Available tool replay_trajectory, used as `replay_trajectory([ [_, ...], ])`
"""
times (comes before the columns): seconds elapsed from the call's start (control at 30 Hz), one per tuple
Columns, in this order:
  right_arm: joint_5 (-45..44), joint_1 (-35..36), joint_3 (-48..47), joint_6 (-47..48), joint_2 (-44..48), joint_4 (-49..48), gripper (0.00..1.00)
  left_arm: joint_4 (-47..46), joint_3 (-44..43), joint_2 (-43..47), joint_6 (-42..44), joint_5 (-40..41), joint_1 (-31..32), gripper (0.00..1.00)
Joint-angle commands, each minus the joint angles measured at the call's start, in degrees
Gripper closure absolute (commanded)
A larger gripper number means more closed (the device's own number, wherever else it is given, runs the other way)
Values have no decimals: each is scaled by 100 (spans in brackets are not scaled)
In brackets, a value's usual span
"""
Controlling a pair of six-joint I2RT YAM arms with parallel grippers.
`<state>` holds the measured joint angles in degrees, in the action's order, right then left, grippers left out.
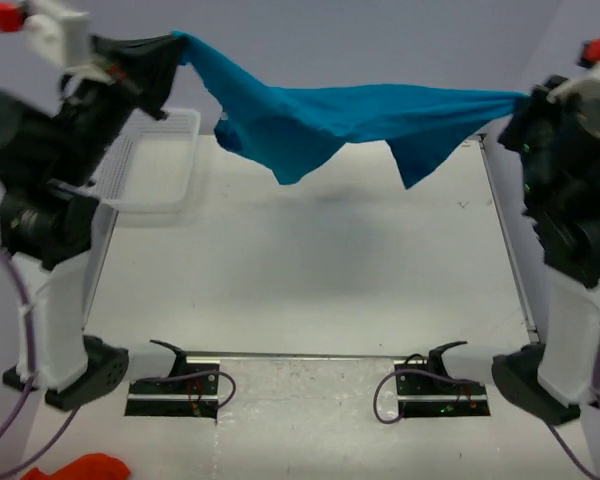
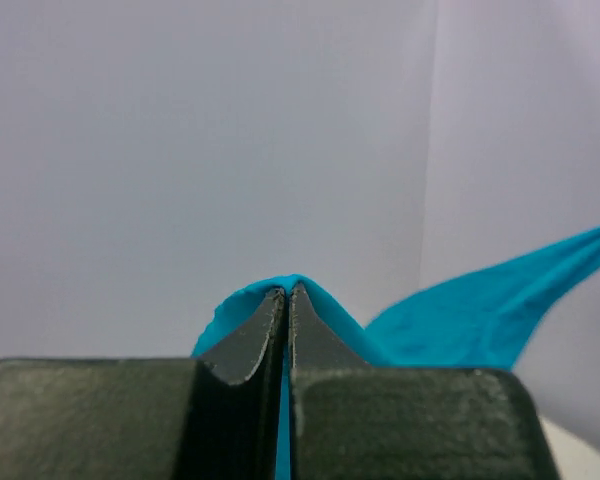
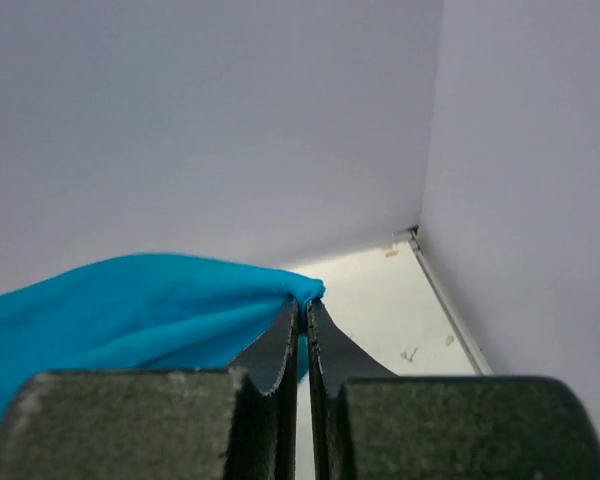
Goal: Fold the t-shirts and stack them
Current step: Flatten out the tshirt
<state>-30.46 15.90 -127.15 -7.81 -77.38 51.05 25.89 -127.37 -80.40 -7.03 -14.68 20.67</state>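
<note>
Basically: left gripper point(image 2: 286, 292) is clamped on one end of the shirt point(image 1: 330, 115) and right gripper point(image 3: 305, 305) is pinched tight on the other. Shirt hangs stretched between them, clear of the table point(image 1: 310, 280). Fabric looks thin, light and limp, sagging mid-span; I'd hold hems or shoulders, not mid-panel. Basket point(image 1: 160, 160) sits left. Table is flat and white, walls point(image 1: 380, 30) close behind.

Lighting was bright and diffuse. The table point(image 1: 310, 280) read nearly white, with a faint soft shadow at upper centre under the t-shirt point(image 1: 320, 115). Top view was slightly soft; upper corners looked blurred.
</note>
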Motion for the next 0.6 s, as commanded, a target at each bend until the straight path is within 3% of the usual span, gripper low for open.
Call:
replay_trajectory([
  [0.0, -996, 316, 42, 61, 864, 730, 100, 390, 248, 630, -308, 0, -63, 100],
  [0.17, -1270, 493, -46, 26, 1515, 1064, 100, 1058, -332, 842, -405, -97, -63, 100],
  [0.37, -1296, 493, 558, -396, 1103, 1146, 100, 1435, -148, 272, -414, 630, -63, 100],
  [0.57, -1137, 475, 2622, -818, 550, 705, 100, 1148, 1757, -493, -72, 1389, -63, 100],
])
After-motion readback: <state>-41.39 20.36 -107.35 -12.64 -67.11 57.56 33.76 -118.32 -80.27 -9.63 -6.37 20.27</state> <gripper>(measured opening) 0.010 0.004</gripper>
